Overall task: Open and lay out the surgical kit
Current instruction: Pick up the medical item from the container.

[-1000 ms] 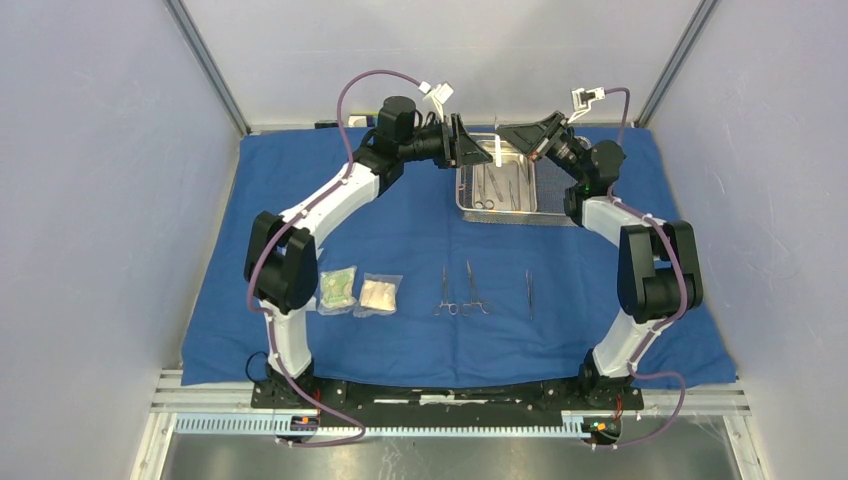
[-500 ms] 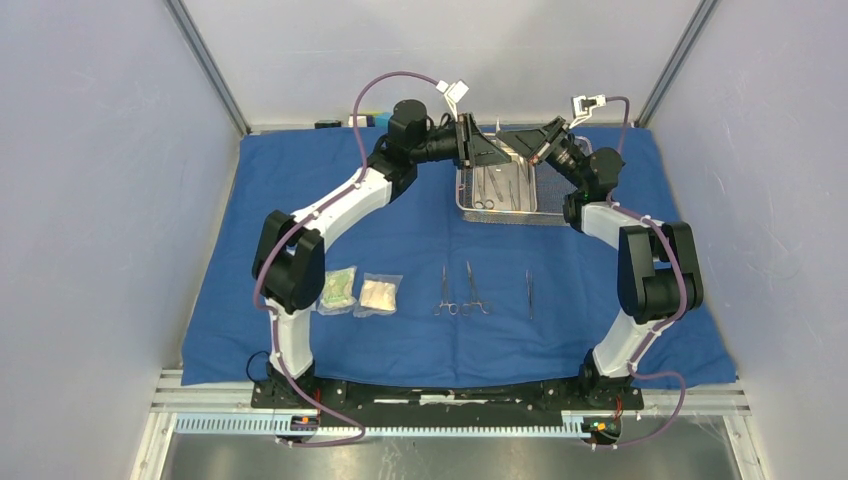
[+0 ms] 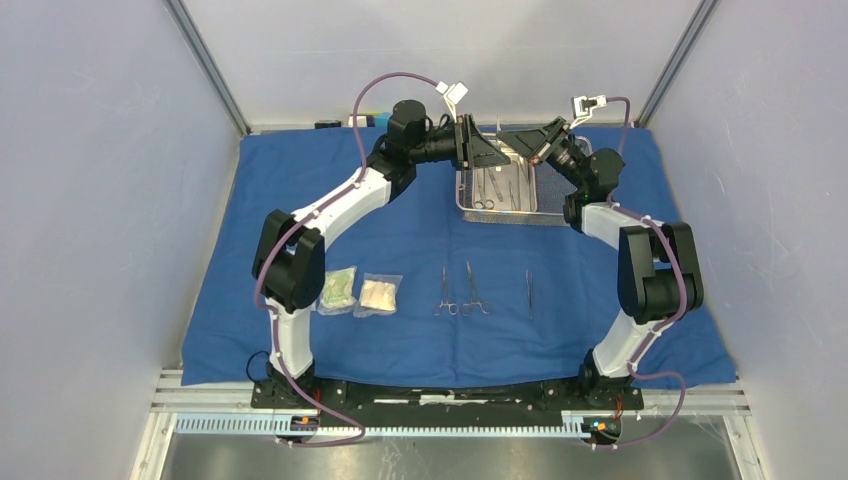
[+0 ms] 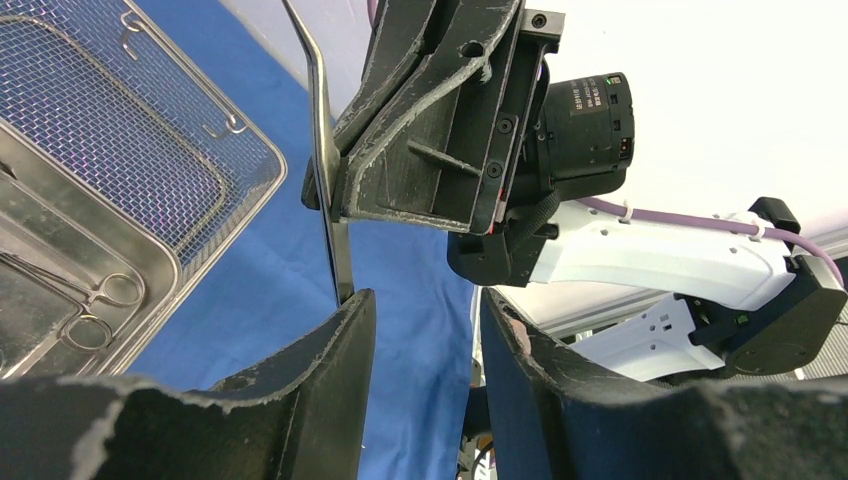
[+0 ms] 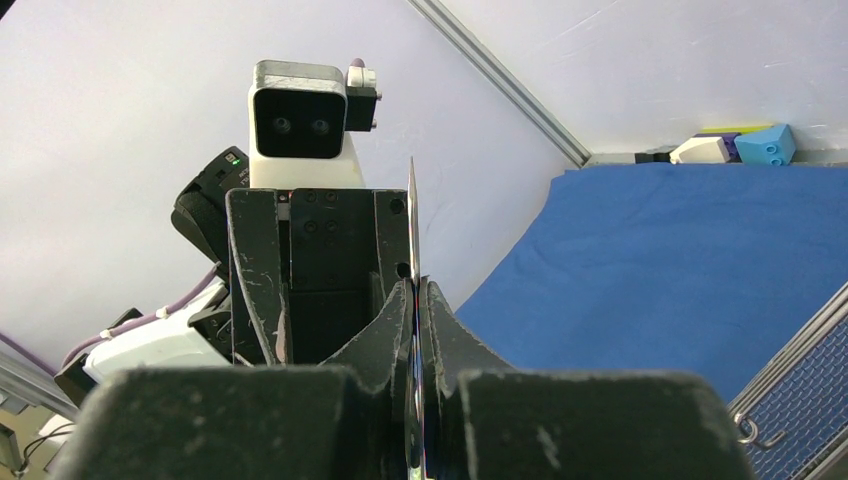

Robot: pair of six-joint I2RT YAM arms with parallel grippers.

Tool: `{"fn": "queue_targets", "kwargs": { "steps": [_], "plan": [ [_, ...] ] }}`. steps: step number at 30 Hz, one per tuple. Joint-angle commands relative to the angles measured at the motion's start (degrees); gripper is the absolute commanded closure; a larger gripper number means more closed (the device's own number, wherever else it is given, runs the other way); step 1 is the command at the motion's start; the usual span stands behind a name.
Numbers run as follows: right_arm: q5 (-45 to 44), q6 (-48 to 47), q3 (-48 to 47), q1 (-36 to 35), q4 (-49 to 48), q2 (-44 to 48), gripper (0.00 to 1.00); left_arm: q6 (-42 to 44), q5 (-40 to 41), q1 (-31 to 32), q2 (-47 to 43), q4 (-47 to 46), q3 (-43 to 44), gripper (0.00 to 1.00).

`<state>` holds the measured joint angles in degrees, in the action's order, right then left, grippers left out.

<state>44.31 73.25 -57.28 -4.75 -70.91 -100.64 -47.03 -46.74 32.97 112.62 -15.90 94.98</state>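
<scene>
Above the mesh tray (image 4: 130,140), right tool (image 5: 413,292) clamps a slim instrument (image 5: 411,215); left tool (image 4: 425,310) gapes.

Steel on edge: the right gripper (image 5: 414,300) pinches a thin instrument (image 5: 411,220), both fingers pressed flat against the strip, which stands upright and edge-on to the lens. Just left of the instrument and behind it, the left gripper (image 5: 320,290) faces the lens with a white camera (image 5: 298,122) on top. Right of the instrument spreads the blue cloth (image 5: 650,260). A corner of the mesh tray (image 5: 800,405) shows at lower right, and small coloured blocks (image 5: 735,147) sit at the cloth's far edge.
</scene>
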Motion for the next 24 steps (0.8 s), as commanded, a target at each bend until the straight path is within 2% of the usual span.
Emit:
{"fn": "queue_targets", "kwargs": {
  "steps": [1,14,16,24],
  "plan": [
    [-0.37,0.38,0.27,0.05,-3.35,3.25,0.96,2.72,-0.63,-0.43,-1.64,-0.05,-0.13,0.49],
    [0.29,-1.25,0.28,0.77,-1.83,2.9,0.98,5.37,-3.09,-4.49,-5.94,1.22,-1.21,0.45],
    [0.16,-0.83,0.28,0.65,-2.34,3.03,0.98,7.24,-2.09,-4.45,-5.39,3.43,-0.49,0.44],
    [-0.98,-0.04,0.79,0.44,-3.01,3.52,0.98,5.36,-1.96,-1.19,-0.14,3.24,3.63,0.39]
  ]
}}
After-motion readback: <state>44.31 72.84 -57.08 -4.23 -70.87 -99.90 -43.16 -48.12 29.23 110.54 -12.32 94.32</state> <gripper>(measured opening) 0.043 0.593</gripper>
